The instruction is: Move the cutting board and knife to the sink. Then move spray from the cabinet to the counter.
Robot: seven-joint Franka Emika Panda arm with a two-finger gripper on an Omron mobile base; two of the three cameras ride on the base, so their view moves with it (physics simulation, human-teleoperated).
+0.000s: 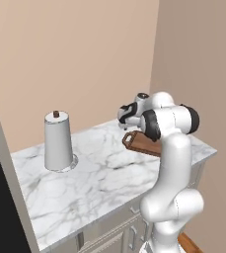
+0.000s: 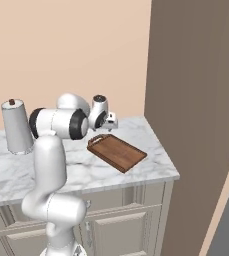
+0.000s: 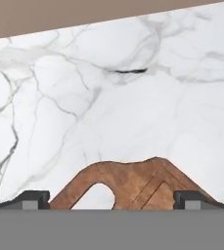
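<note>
A: Where's the cutting board [image 2: 118,152]?

B: Flat on the marble tabletop [image 2: 151,167], near its right end, curved handle toward the back wall.

A: And the jaws [image 3: 111,197]?

B: Spread wide, holding nothing, hanging just over that handle end. A paper-towel roll [image 1: 58,141] stands well off to the left.

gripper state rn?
Gripper: open, holding nothing, fingertips either side of the cutting board handle end, above the counter.

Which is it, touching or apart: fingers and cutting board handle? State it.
Apart. In the hand view the open fingers straddle the cutting board handle, with marble counter visible between them.
</note>
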